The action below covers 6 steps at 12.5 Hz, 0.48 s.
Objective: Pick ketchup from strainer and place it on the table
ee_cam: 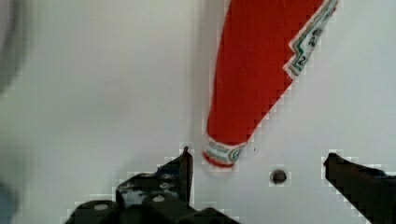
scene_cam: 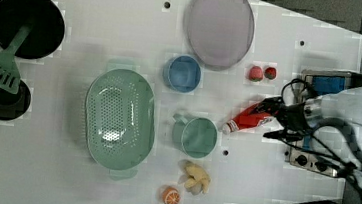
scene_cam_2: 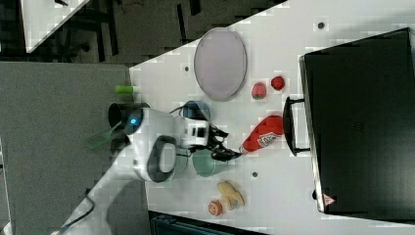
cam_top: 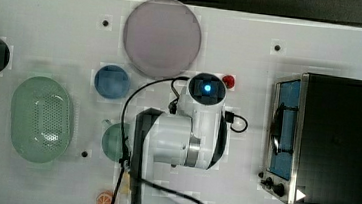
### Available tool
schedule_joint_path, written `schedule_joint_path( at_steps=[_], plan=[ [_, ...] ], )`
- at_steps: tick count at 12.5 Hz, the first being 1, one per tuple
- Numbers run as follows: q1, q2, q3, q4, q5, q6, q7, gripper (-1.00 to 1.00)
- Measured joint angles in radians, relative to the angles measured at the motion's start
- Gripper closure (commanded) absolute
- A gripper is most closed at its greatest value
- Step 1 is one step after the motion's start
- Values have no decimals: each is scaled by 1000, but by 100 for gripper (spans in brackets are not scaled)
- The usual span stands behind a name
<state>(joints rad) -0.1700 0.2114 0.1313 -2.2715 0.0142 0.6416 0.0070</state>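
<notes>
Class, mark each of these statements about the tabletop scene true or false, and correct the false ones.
1. The ketchup bottle lies on the table. True.
2. The strainer holds the ketchup. False: nothing lies in it.
3. The pincer is clamped on the bottle. False: its jaws stand open, apart from the cap.
4. Two strawberries sit near the lilac plate. True.
5. The blue bowl is inside the strainer. False: it stands beside it.
</notes>
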Motion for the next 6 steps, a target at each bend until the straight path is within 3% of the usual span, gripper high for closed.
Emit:
schedule_joint_path(
  at_steps=[6],
  plan=[
    [0, -201, 16, 413, -7, -276, 1, -100]
  ],
)
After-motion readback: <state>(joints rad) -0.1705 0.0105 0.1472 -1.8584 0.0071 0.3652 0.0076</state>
